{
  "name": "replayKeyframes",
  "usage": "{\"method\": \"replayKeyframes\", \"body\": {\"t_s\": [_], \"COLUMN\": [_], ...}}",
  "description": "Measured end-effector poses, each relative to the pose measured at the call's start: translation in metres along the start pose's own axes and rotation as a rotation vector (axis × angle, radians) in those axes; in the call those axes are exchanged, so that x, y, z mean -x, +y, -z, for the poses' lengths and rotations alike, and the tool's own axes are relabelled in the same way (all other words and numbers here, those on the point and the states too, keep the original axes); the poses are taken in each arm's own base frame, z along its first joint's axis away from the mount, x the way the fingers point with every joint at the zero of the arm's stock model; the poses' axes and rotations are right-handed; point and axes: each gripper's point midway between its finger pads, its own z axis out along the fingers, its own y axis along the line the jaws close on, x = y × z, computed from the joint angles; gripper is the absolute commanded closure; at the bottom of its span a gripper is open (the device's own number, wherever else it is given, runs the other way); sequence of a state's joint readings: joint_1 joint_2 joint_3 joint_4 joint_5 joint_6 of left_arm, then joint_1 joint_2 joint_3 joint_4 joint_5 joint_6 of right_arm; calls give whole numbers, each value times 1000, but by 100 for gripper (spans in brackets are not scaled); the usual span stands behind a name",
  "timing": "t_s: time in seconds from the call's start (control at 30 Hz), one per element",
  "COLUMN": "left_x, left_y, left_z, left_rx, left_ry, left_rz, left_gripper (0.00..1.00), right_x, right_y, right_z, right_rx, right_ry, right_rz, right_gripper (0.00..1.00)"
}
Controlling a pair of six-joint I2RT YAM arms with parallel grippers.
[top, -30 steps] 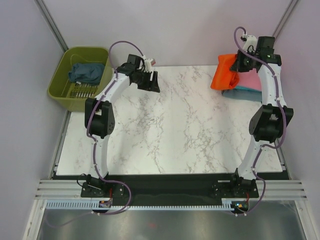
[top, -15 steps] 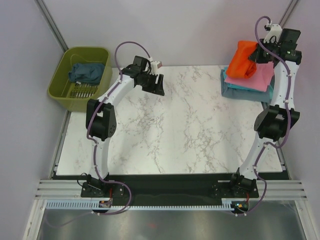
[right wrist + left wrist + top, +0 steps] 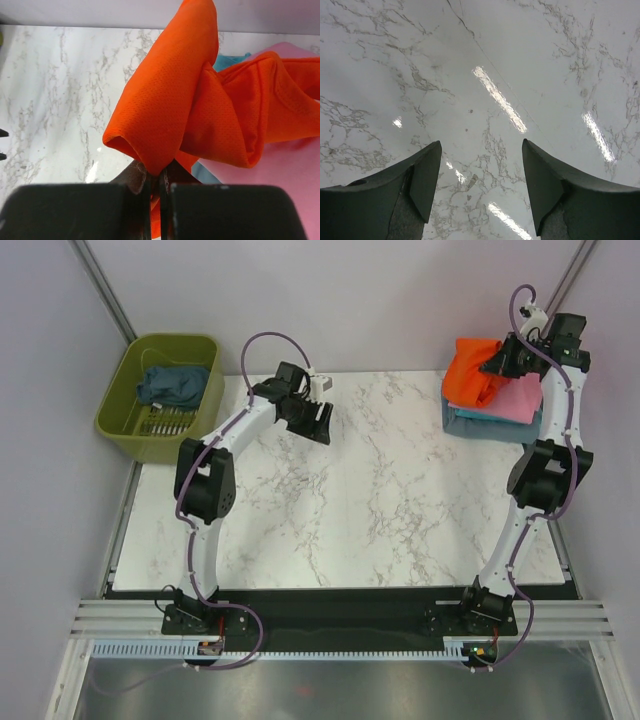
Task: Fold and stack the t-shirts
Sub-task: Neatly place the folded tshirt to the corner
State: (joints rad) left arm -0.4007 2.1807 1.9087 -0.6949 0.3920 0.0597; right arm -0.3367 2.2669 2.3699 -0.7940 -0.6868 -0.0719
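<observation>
My right gripper [image 3: 498, 360] is shut on the orange-red t-shirt [image 3: 470, 372] and holds it bunched over the stack at the table's back right. In the right wrist view the orange-red shirt [image 3: 200, 95] hangs from the closed jaws, part of it lying on the pink shirt [image 3: 280, 175]. The pink shirt [image 3: 520, 400] lies on the light teal shirt [image 3: 480, 425]. The dark slate-blue shirt [image 3: 172, 384] lies in the basket. My left gripper [image 3: 318, 420] is open and empty above bare marble [image 3: 485, 100].
The olive-green plastic basket [image 3: 122, 415] stands off the table's back left corner. The marble tabletop [image 3: 350, 500] spans the middle. Grey walls close in at the back and sides.
My right gripper has moved the orange-red shirt sideways over the stack. My left gripper has drifted right and slightly nearer, still open.
</observation>
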Motion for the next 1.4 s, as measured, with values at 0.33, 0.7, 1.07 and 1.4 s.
{"method": "replayKeyframes", "body": {"t_s": [0.33,0.7,1.07,1.4], "left_x": [-16,-22,-38,-49], "left_y": [-11,-21,-34,-44], "left_z": [-3,2,-4,-8], "left_rx": [8,18,7,2], "left_ry": [47,59,100,130], "left_rz": [-40,-88,-125,-156], "left_gripper": [27,27,26,26], "right_x": [-3,-42,-50,-43], "right_y": [-13,-47,-58,-79], "right_z": [-1,-22,-29,-25], "right_rx": [82,75,52,-14], "right_ry": [-10,60,77,52], "right_rz": [-70,-166,-144,-144], "right_gripper": [100,100,100,100]}}
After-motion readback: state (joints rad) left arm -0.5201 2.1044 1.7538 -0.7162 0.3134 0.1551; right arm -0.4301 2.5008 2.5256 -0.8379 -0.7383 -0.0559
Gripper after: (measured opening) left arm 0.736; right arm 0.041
